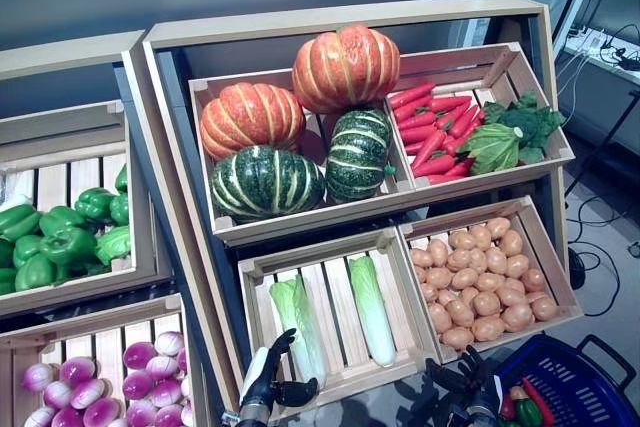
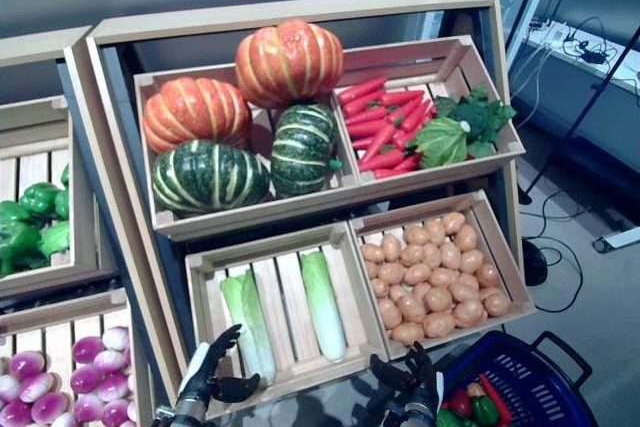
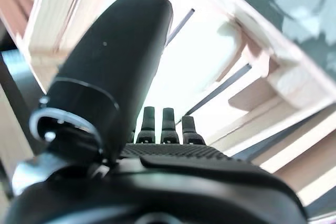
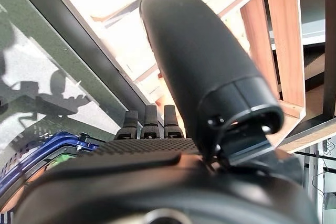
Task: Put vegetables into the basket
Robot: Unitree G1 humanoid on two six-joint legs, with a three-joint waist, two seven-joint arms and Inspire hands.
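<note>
both hands low, just in front of the cabbage crate [image 1: 330,322] — left hand [image 1: 268,375] at its left front corner, fingers straight and spread, empty; right hand [image 1: 462,379] at its right, fingers loose, empty. two cabbages [image 1: 372,309] lie inside; blue basket [image 1: 580,382] right of it — peppers already in.

Mock grocery shop, wooden produce crates [image 1: 330,292], blue shopping basket [image 1: 585,387]

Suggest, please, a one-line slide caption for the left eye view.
Both open hands, left and right, hover empty at the front of the cabbage crate, the right one beside the blue basket already holding some vegetables.
</note>
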